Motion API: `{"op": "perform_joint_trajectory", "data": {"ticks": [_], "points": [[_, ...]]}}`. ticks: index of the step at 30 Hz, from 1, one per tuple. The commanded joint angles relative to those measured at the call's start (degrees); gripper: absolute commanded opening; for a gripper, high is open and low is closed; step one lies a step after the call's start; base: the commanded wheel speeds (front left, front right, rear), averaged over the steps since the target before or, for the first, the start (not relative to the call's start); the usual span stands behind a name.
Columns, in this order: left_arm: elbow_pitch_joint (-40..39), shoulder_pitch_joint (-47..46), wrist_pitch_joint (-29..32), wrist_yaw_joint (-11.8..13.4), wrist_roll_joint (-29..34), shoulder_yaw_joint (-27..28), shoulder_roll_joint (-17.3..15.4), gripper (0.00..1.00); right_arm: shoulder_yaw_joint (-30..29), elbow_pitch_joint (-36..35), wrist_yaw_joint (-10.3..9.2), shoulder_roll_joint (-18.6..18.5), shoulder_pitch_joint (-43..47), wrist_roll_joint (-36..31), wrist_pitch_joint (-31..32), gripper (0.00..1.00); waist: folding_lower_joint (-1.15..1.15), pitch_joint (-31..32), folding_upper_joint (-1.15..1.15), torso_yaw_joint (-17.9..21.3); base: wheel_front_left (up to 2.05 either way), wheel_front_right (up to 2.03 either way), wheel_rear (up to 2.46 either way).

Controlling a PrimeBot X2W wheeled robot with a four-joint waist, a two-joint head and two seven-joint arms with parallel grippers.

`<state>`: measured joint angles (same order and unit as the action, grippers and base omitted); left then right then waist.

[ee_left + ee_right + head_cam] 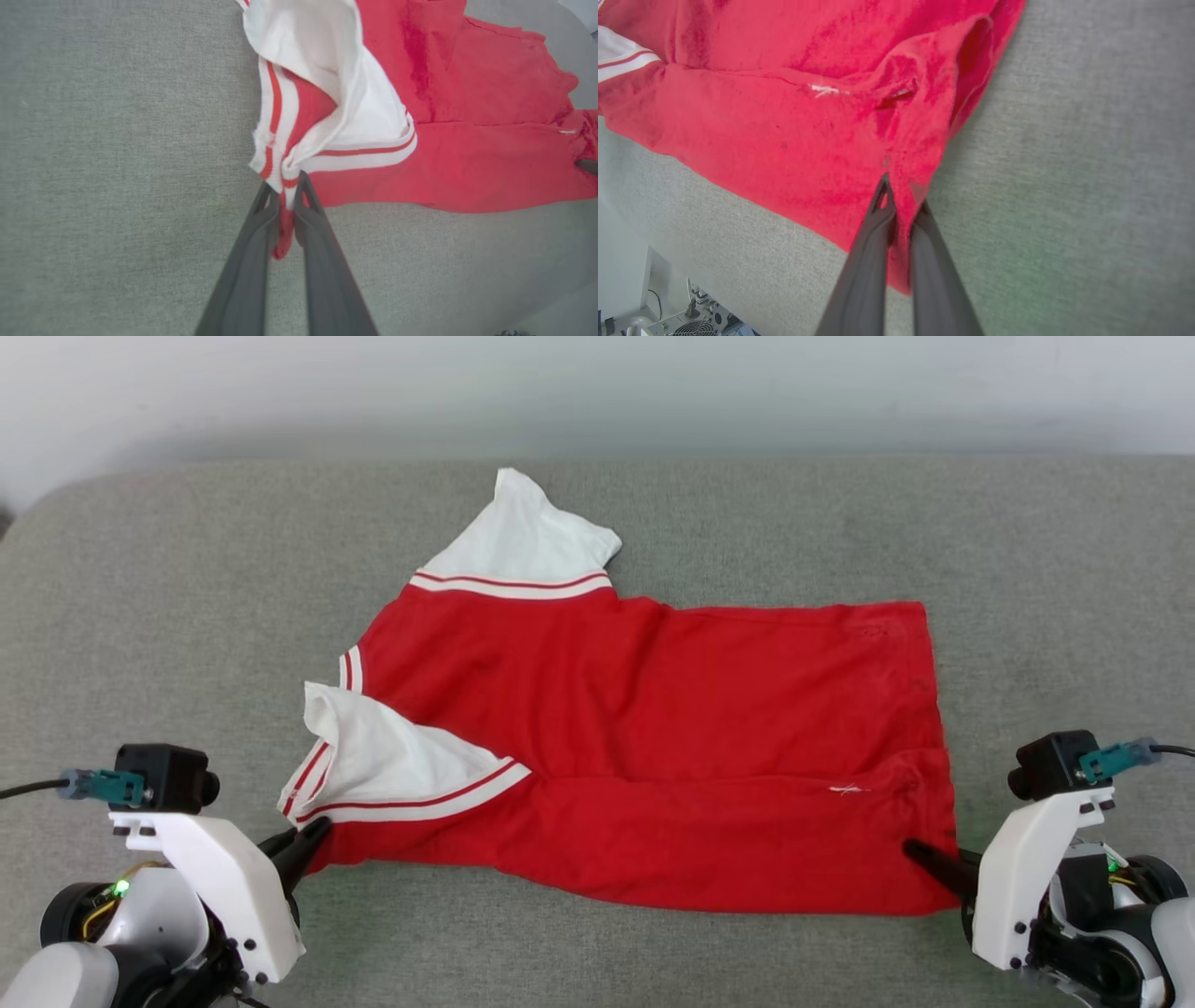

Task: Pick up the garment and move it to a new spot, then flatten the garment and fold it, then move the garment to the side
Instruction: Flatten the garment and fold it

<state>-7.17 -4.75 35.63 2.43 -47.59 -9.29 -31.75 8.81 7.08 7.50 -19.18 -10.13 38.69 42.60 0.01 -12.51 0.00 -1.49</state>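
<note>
Both of your tools grip the garment point(653, 728); your left tool point(285, 186) is clenched on the striped sleeve end point(275, 140) at its fingertips; your right tool point(901, 191) pinches the red hem corner point(920, 158); between them, the garment lies spread on the grey fabric surface point(653, 961).

No legible text, number, brand or sign, red face of the garment point(653, 747) plain, small white mark point(848, 790) near the right claw point(910, 847), too small to read as lettering.
</note>
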Motion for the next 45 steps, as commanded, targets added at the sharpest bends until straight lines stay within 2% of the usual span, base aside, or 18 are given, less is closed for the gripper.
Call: {"op": "perform_joint_trajectory", "data": {"ticks": [1, 11, 19, 20, 21, 22, 26, 29, 35, 40, 45], "points": [[-0.5, 1.3, -0.5, -0.1, 0.4, -0.1, 0.0, 0.0, 0.0, -0.7, -0.02, -0.6, 1.3, 0.0, -0.4, 0.0, -0.01, 2.3, 0.0, 0.1, 0.0, 0.0, 0.0], [-2.1, 8.2, -0.1, 1.5, -0.1, 0.3, -1.1, 0.0, -1.3, -3.8, -0.02, -0.7, 7.5, 0.3, 0.7, 0.0, -0.01, 10.0, 0.0, -0.1, 0.0, 0.0, 0.0], [-1.1, 12.1, 0.7, 2.1, -2.2, -0.1, 0.2, 0.0, -4.3, -4.1, -0.03, 0.7, 12.4, -0.6, 1.5, 0.0, -0.01, 10.5, 0.0, 0.3, 0.0, 0.0, 0.0], [-0.5, 12.1, 0.7, 1.9, -2.8, -0.5, 0.9, 0.35, -4.5, -3.7, -0.03, 1.1, 12.9, -0.7, 1.0, 0.49, -0.01, 10.3, 0.0, 0.3, 0.0, 0.0, 0.0], [0.3, 11.8, 0.3, 1.7, -2.7, -0.7, 1.2, 0.88, -4.7, -3.5, -0.03, 1.4, 12.9, -1.0, 0.2, 1.0, -0.01, 9.9, 0.0, 0.5, 0.0, 0.0, 0.0], [1.1, 11.2, -0.2, 1.5, -2.8, -0.7, 1.7, 1.0, -4.8, -3.2, -0.03, 1.7, 13.0, -1.2, -0.7, 1.0, -0.01, 9.7, 0.0, 0.5, 0.0, 0.0, 0.0], [4.0, 8.9, -3.4, 0.4, -2.1, -1.0, 3.6, 1.0, -4.4, -4.0, -0.03, 1.9, 13.0, -2.8, -7.1, 1.0, -0.01, 9.1, 0.0, 0.9, 0.0, 0.0, 0.0], [5.3, 7.3, -7.0, -0.4, -0.5, -0.5, 4.2, 1.0, -4.1, -6.0, -0.03, 1.2, 13.0, -6.0, -15.6, 1.0, -0.01, 9.4, 0.0, 1.6, 0.0, 0.0, 0.0], [5.7, 3.6, -14.4, 1.3, 4.6, 0.2, 5.2, 1.0, -5.5, -9.5, -0.03, 2.9, 13.3, -12.4, -28.7, 1.0, -0.01, 10.4, 0.0, 3.7, 0.0, 0.0, 0.0], [6.6, -1.1, -20.5, 3.9, 9.2, 0.8, 6.7, 1.0, -8.1, -12.3, -0.03, 5.5, 12.2, -17.4, -34.1, 1.0, -0.01, 9.3, 0.0, 5.9, 0.0, 0.0, 0.0], [9.8, -8.9, -24.8, 4.5, 12.2, 0.5, 7.9, 1.0, -9.9, -15.3, -0.03, 8.1, 9.6, -20.2, -36.3, 1.0, -0.01, 4.9, 0.0, 7.8, 0.0, 0.0, 0.0]]}}
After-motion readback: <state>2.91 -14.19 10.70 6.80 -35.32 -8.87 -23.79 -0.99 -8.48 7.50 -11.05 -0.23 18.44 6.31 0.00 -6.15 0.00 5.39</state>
